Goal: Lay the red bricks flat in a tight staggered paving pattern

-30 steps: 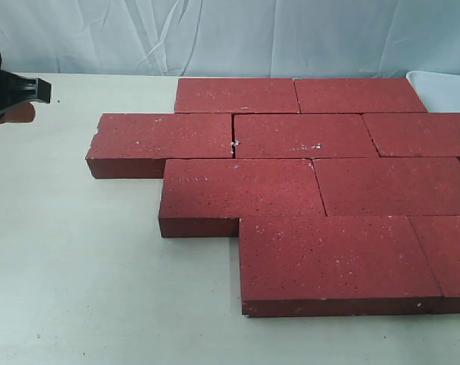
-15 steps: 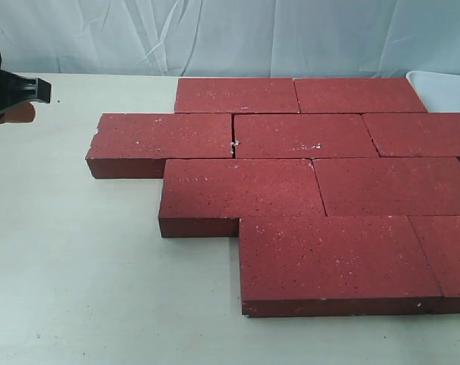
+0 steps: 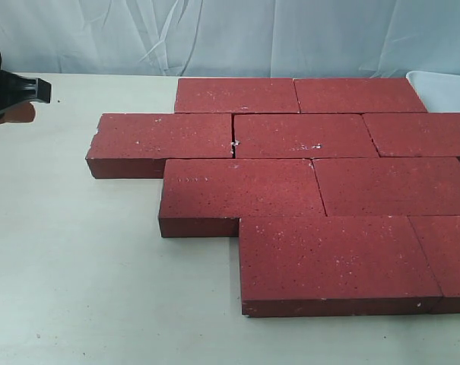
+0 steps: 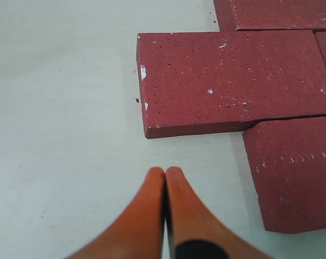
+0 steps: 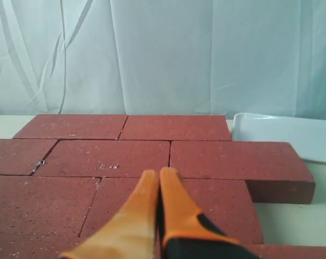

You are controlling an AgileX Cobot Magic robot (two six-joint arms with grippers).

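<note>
Several dark red bricks lie flat in four staggered rows, edges touching, on the pale table. The leftmost brick of the second row shows in the left wrist view as brick. My left gripper is shut and empty, hovering over bare table a little short of that brick; in the exterior view its dark body and part of an orange finger show at the far left edge. My right gripper is shut and empty above the bricks near the right side of the pattern. It is out of the exterior view.
A white tray stands at the back right, touching the bricks' far corner, seen too as tray. A pale wrinkled curtain closes off the back. Bare table lies left of and in front of the bricks.
</note>
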